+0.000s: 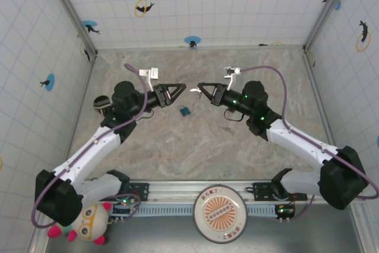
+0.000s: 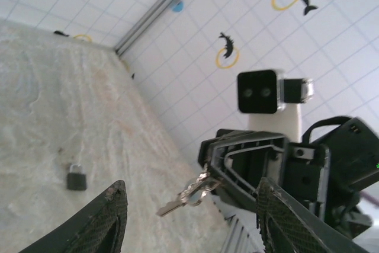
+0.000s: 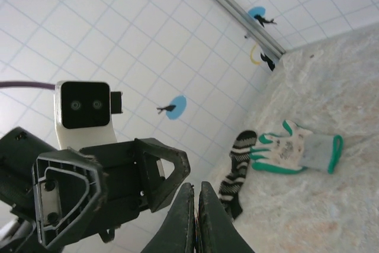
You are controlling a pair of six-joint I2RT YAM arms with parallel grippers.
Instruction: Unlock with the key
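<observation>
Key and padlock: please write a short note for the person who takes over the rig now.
The left gripper is open and holds nothing; it faces the right one above the table.
The right gripper has its fingers shut on the ring of the key, which dangles at its tip.
The padlock lies on the table, apart from both grippers; its shackle looks closed.
Done: the key is off the table and gripped.
Left: bring the key to the padlock, insert it, turn it. Nothing holds the padlock yet.
</observation>
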